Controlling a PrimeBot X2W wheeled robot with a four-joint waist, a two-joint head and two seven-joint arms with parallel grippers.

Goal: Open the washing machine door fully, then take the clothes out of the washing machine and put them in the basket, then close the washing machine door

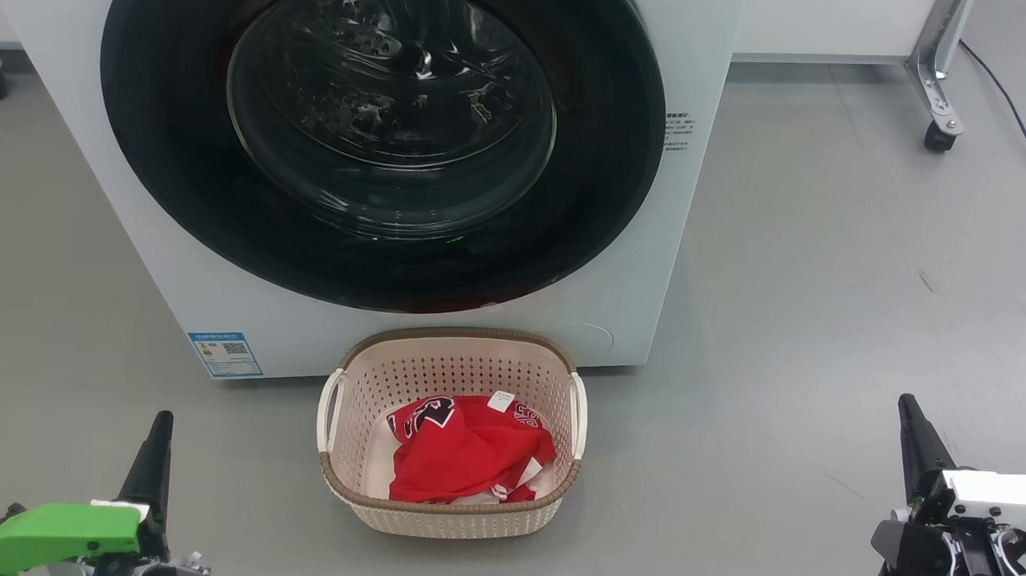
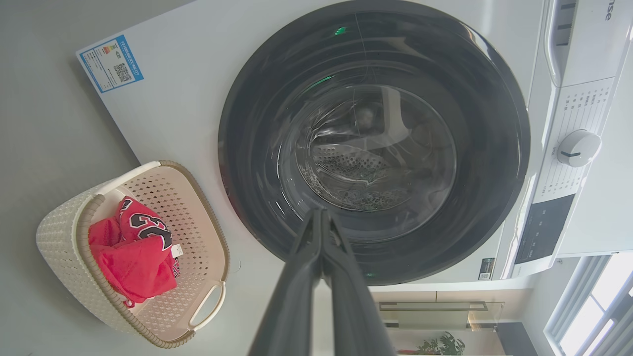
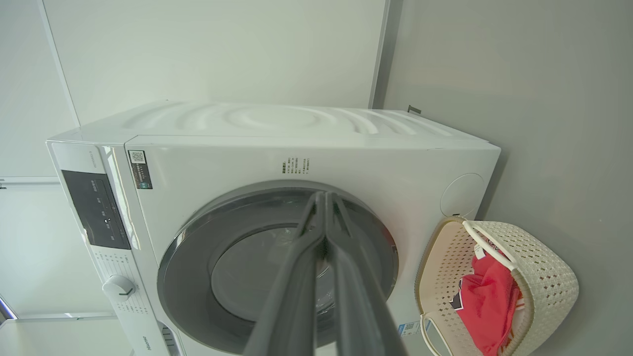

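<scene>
The red jersey (image 1: 463,450) is lying in the cream basket (image 1: 451,519) on the floor (image 1: 781,291), just before the shut washing machine door (image 1: 165,134), well apart from both jaws, which are sitting pinched together, empty.

door (image 1: 381,135): glossy black, clear glass centre
basket (image 1: 442,519): perforated cream plastic, woven-look brown rim
clothes (image 1: 463,450): red cloth
floor (image 1: 824,293): smooth matt grey

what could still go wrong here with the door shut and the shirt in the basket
The door looks flush with the washing machine, but no latch is visible; it may not have caught and could swing open.
The basket with the shirt sits on the floor just in front of the machine, straight ahead; rolling forward would likely knock it.
</scene>
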